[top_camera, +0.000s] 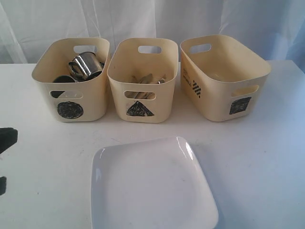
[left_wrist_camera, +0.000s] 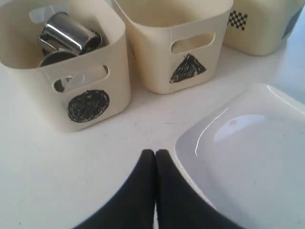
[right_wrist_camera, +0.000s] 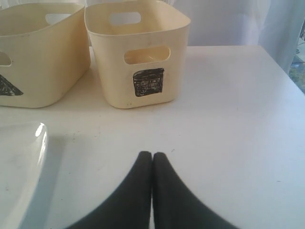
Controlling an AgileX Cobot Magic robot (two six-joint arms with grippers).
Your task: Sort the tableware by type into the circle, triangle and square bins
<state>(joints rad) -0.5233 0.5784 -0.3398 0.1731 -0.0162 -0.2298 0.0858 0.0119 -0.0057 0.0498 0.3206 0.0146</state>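
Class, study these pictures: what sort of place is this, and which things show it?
Probably a staged robot test bench, not a kitchen: plain white table, white curtain backdrop, and cream hand-marked circle tub, triangle tub and square tub.

White square plate (top_camera: 152, 186), near edge off-frame

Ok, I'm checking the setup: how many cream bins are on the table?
3, in a row behind the white plate: circle bin left, triangle bin middle, square bin right. None seems hidden.

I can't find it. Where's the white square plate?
The white square plate lies on the table, front centre of the exterior view, just before the cream triangle-marked tub.
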